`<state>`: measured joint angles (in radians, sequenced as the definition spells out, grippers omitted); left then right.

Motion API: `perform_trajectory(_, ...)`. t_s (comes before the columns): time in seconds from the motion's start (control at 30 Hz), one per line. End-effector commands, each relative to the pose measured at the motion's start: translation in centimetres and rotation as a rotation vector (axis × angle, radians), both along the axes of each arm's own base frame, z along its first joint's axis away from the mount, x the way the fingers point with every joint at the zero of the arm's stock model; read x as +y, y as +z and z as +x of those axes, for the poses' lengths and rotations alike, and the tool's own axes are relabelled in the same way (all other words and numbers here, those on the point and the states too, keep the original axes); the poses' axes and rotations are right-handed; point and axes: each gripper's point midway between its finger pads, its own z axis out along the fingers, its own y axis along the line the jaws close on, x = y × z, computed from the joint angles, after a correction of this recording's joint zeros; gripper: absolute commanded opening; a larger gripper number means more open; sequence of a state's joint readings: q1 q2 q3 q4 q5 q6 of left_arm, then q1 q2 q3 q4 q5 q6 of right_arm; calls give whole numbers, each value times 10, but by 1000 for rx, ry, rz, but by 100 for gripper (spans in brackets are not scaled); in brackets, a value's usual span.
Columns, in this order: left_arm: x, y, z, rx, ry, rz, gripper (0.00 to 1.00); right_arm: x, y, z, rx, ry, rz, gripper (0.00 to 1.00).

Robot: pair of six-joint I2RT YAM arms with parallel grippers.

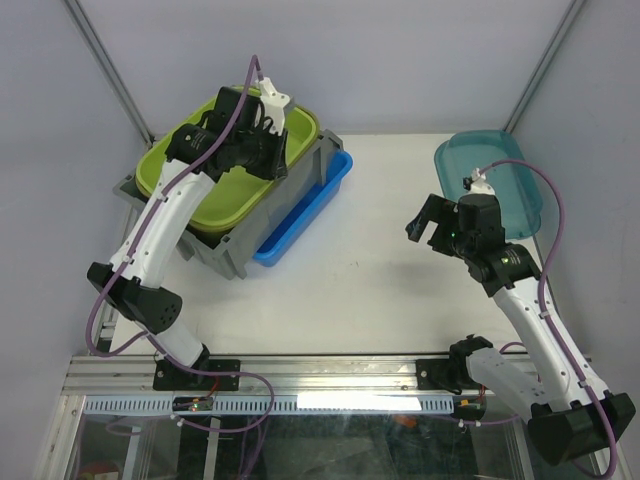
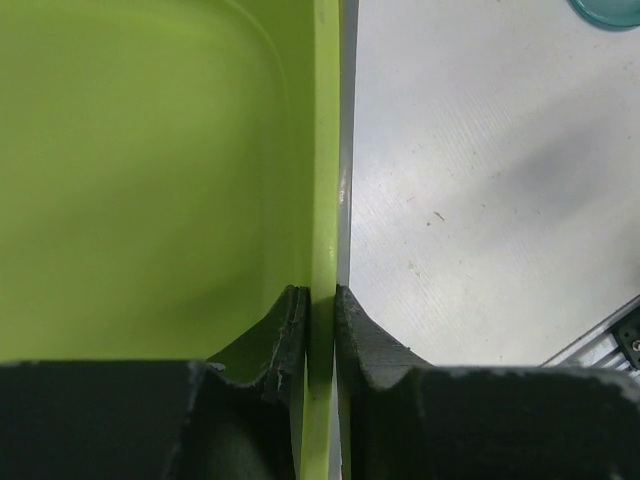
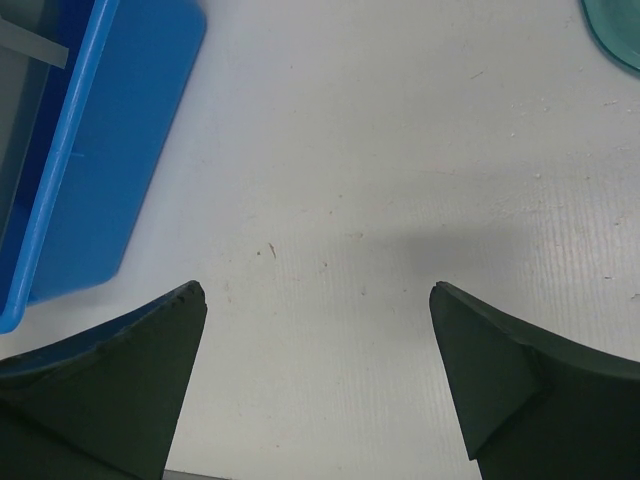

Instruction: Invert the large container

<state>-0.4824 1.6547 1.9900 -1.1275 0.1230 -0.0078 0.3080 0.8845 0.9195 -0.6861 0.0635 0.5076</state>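
The large grey crate (image 1: 222, 252) stands upright at the table's left, open side up. A lime-green tub (image 1: 215, 195) sits nested in it, tilted, and hides most of the crate's inside. My left gripper (image 1: 275, 135) is over the crate's far right side. In the left wrist view it (image 2: 322, 295) is shut on the green tub's rim (image 2: 324, 150), one finger inside the tub and one outside. My right gripper (image 1: 432, 222) hovers open and empty over bare table right of centre, with nothing between its fingers in the right wrist view (image 3: 318, 290).
A blue tub (image 1: 305, 210) lies against the crate's right side and shows at the left of the right wrist view (image 3: 110, 130). A teal translucent bin (image 1: 490, 180) stands at the back right. An aluminium rail (image 1: 300, 375) runs along the near edge.
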Motion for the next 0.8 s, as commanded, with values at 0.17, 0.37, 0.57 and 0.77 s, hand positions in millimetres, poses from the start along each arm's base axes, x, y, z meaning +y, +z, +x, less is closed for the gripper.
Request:
perform_trajectory(0.17,-3,95,-12,-210,-38,-165,0,3,14,2,-51,-4,33,99)
perform_trajectory(0.37,-1,139,-26,-309,-63,-226,0,3,15,2,-53,-4,39,99)
perform_trajectory(0.57,6,215,-47,-524,-83,-338,0,4,20,1,-63,-5,52,99)
perform_trajectory(0.77,13,282,-76,-715,-111,-491,0,0,24,-3,-75,-17,50,99)
